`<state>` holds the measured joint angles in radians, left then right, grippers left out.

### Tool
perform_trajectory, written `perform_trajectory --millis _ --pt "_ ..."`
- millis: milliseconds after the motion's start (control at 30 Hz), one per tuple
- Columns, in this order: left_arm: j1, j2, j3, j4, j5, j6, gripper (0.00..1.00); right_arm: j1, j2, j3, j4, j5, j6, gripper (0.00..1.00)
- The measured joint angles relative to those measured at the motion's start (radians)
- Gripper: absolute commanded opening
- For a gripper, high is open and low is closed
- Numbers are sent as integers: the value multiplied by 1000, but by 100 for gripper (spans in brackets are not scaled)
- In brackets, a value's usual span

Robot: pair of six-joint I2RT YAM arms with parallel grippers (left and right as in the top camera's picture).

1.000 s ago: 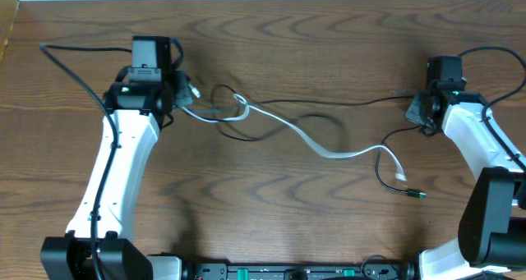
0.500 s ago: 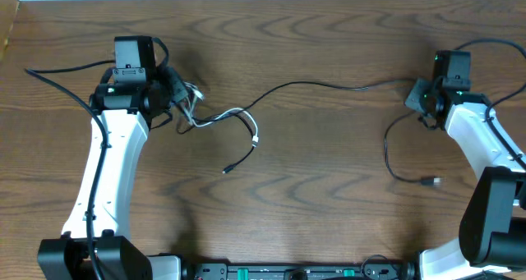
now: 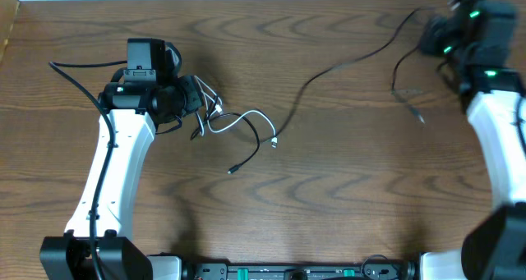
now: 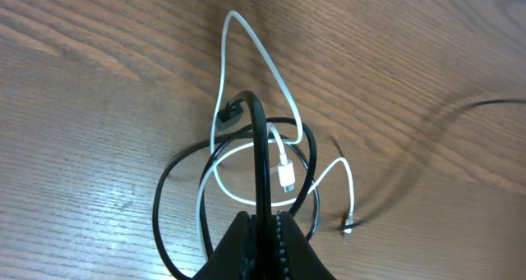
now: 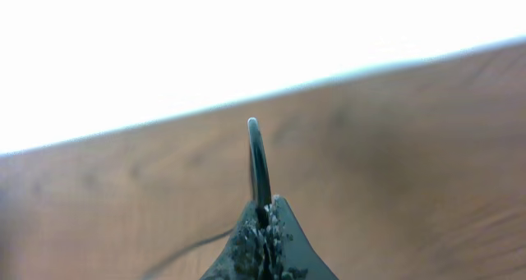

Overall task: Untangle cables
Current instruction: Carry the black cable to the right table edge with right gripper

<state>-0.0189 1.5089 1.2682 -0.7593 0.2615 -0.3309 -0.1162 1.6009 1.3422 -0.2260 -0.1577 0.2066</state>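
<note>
Where the left arm reaches over the dark wooden table (image 3: 345,206), its gripper (image 4: 265,221) has its two fingers pressed together on a thin black cable (image 4: 260,140), which rises straight out of the pinch and then curls into round loops lying on the wood. Tangled through those loops is a thin white cable (image 4: 271,71): one bend of it runs out into a long narrow point away from the gripper, another curls back inside the black rings, and a small white plug (image 4: 286,175) lies near the middle of the knot. From overhead this bundle sits just beside the left gripper, with a white end and a black end trailing out toward the table's middle

A second, longer thin black cable (image 3: 325,71) is stretched apart from the bundle, sweeping in a shallow curve from near the white end up to the far right corner. There the right gripper (image 5: 265,214), blurred in the overhead view, has its fingers closed tight on a narrow upright loop of it; a short tail with a plug hangs below
</note>
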Motion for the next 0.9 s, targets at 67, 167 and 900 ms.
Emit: perform_trajectory --millis 67,167,900 --pt "0 0 0 0 -5 0 8 -25 -46 34 3 30 0 1" --pt "0 1 0 0 -6 3 8 -72 -109 52 7 75 0 1" --pt "0 1 0 -16 -6 14 8 -461 -147 52 -141 262 189 1"
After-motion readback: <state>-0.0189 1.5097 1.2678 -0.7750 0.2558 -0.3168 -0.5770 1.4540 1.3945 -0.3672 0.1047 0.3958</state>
